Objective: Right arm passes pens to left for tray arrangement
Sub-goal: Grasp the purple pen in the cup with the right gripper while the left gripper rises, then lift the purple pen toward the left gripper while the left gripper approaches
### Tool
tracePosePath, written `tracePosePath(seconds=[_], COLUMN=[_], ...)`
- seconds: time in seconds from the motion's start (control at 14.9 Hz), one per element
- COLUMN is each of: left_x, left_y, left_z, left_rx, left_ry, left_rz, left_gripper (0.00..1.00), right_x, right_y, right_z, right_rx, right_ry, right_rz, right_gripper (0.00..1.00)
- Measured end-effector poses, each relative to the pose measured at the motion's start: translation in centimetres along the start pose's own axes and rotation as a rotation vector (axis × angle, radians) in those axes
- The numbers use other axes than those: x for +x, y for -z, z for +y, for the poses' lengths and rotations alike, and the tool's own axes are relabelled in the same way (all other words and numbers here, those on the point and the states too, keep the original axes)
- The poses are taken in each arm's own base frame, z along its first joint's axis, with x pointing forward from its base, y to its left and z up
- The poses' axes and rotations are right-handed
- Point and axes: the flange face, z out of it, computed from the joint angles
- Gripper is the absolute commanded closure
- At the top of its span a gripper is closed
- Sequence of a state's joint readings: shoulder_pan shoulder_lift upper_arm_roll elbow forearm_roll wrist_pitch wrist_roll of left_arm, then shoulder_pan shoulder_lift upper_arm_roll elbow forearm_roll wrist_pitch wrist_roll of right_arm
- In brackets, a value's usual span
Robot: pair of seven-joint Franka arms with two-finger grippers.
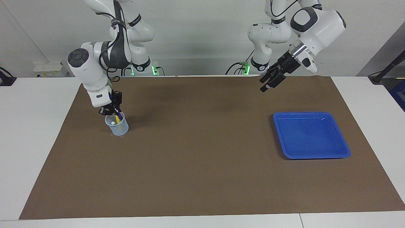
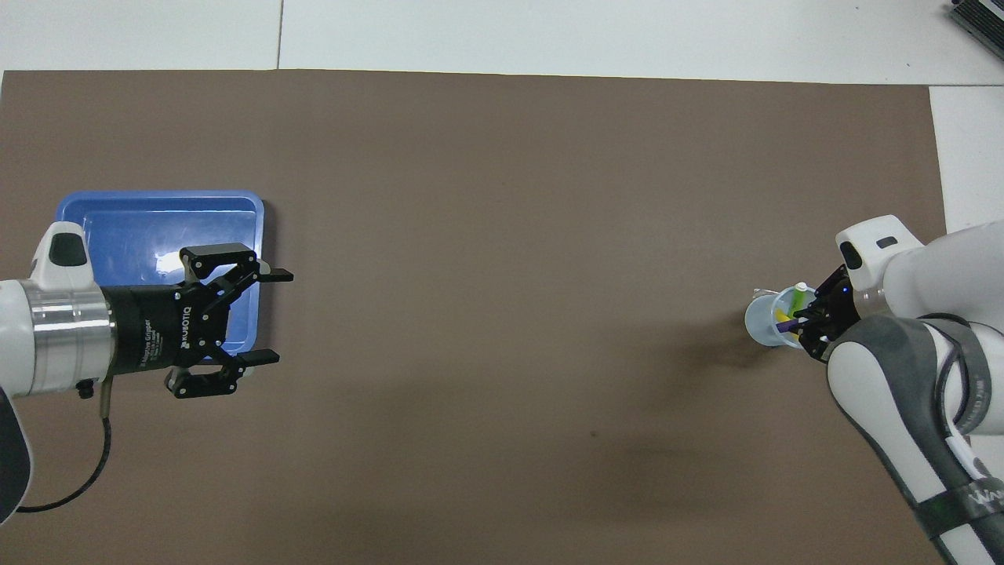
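Nearest the facing camera lies bare brown mat (image 1: 202, 177), and on it, toward the left arm's end of the table, the shallow blue tray (image 1: 343, 148) holds no pen. At the right arm's end stands a small translucent cup (image 1: 117, 126) with the pens upright in it: a yellow pen (image 1: 117, 119), a purple pen (image 2: 789, 325) and a green pen (image 2: 797, 297) with a pale cap. The right gripper (image 1: 111, 110) has dipped to the cup's mouth with its fingertips brought together, apparently on the purple pen. To do this step well, the lift should go straight up along the pen's axis so the light cup is not tipped or dragged, and the pen should clear the rim before the arm swings toward the middle of the mat. A grip near the pen's upper end would leave shaft free for the partner to take. The left gripper (image 1: 271, 83) waits in the air near the tray's inner edge, jaws spread wide and carrying nothing. Hard to make out: exactly where the fingertips meet the pen, since the gripper body covers it, and the pens' lower ends blur through the cup wall.
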State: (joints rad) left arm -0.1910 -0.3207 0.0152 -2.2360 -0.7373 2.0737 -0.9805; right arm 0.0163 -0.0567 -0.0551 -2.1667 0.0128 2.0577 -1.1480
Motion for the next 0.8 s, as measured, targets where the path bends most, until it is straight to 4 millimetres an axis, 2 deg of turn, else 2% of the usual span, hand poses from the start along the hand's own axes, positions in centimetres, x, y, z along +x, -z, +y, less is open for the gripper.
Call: tracePosePath(seconds=[0.2, 0.4, 0.54, 0.67, 0.8], left_x=[-0.2, 0.1, 0.3, 0.4, 0.4], left_y=[-2.3, -3.6, -4.4, -4.7, -4.6], left_z=[-0.7, -1.1, -1.1, -0.9, -0.8], left_rx=[-0.031, -0.087, -0.128, -0.161, -0.178], left_ry=[0.032, 0.094, 0.150, 0.193, 0.212], left_rz=[-0.012, -0.039, -0.075, -0.106, -0.117], left_gripper=[0.00, 0.00, 0.00, 0.00, 0.00], right_x=[0.4, 0.7, 1.1, 3.0, 6.8], right_y=[3.6, 8.8, 12.1, 13.8, 14.1], right_z=[0.9, 1.6, 1.2, -0.1, -2.3], right_rx=[-0.024, -0.051, -0.043, -0.030, 0.020], right_ry=[-0.001, -0.033, -0.125, -0.241, -0.370], right_rz=[0.012, 0.026, 0.028, 0.034, 0.090], right_gripper=[1.00, 1.00, 1.00, 1.00, 1.00])
